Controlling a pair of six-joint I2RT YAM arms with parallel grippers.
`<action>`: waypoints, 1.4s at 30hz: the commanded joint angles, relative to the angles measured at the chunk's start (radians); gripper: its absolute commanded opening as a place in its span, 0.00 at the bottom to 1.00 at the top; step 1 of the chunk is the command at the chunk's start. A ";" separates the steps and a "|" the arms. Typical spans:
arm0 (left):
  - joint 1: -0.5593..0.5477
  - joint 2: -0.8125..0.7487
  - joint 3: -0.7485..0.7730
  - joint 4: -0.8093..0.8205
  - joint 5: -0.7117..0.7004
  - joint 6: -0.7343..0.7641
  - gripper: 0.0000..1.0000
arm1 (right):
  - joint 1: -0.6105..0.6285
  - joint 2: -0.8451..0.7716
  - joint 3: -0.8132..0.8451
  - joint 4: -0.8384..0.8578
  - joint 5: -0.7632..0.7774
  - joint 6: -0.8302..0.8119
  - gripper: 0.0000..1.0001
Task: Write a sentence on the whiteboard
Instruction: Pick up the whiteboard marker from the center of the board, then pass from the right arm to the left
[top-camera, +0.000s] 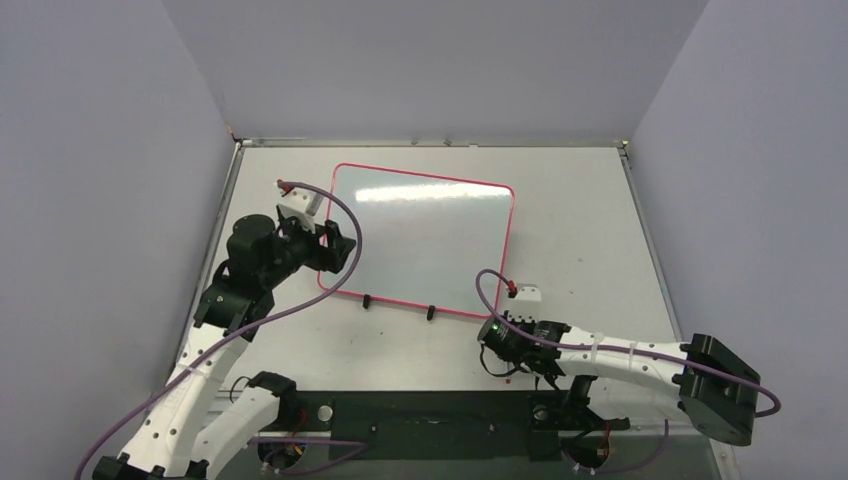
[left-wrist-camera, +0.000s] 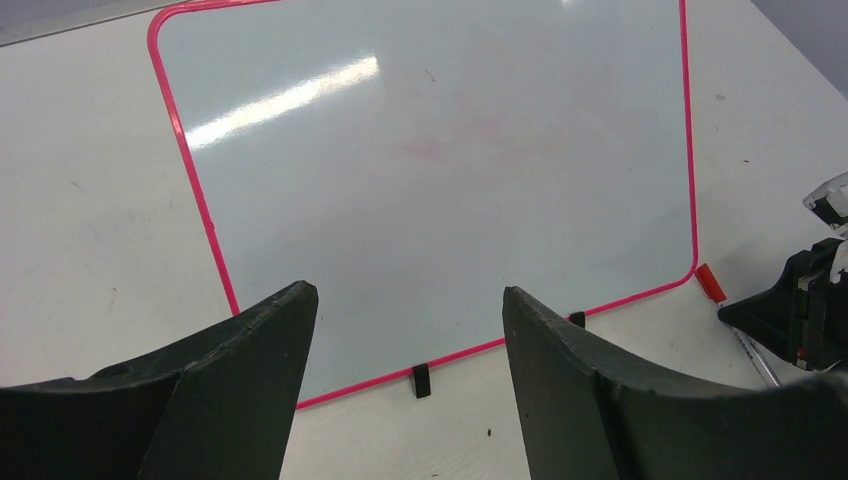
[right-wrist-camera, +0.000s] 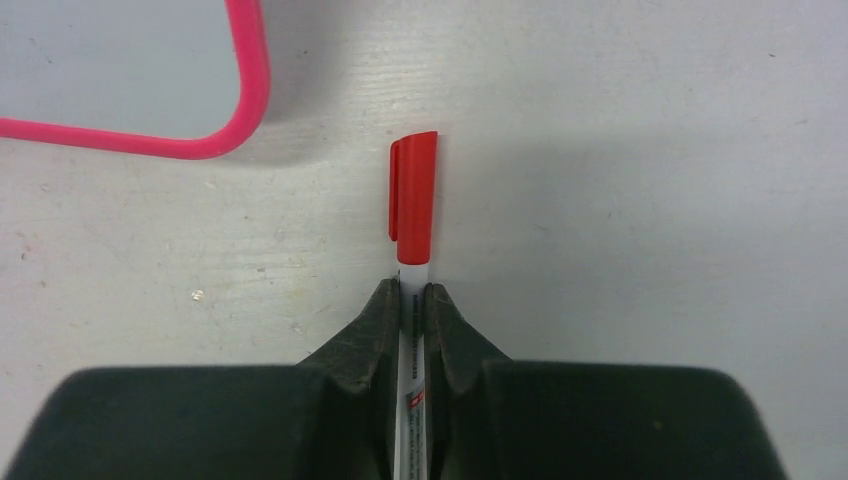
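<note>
Whiteboard (top-camera: 420, 235) flat on table (top-camera: 580, 230), black clips (top-camera: 368, 299) on near edge, faint pink smudges (left-wrist-camera: 425, 148) on its face. Right claw (right-wrist-camera: 412, 295) clamped on barrel of red-capped marker (right-wrist-camera: 413, 195), just beside board's 5 o'clock corner. Left claw (left-wrist-camera: 408, 293) gaping, empty, at board's 9 o'clock edge.

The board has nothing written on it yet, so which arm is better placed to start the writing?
Right. The right claw is shut on the capped marker, on the table beside the whiteboard's near corner. The left claw hangs open and empty at the board's left edge.
</note>
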 joint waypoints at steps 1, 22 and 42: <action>-0.002 -0.014 0.001 0.041 0.015 0.005 0.66 | 0.020 0.014 0.036 0.006 -0.025 -0.021 0.00; -0.022 0.057 0.060 0.172 0.365 -0.184 0.58 | 0.105 -0.501 0.233 -0.043 0.007 -0.263 0.00; -0.306 0.315 0.129 0.495 0.534 -0.441 0.53 | 0.106 -0.306 0.406 0.326 -0.310 -0.726 0.00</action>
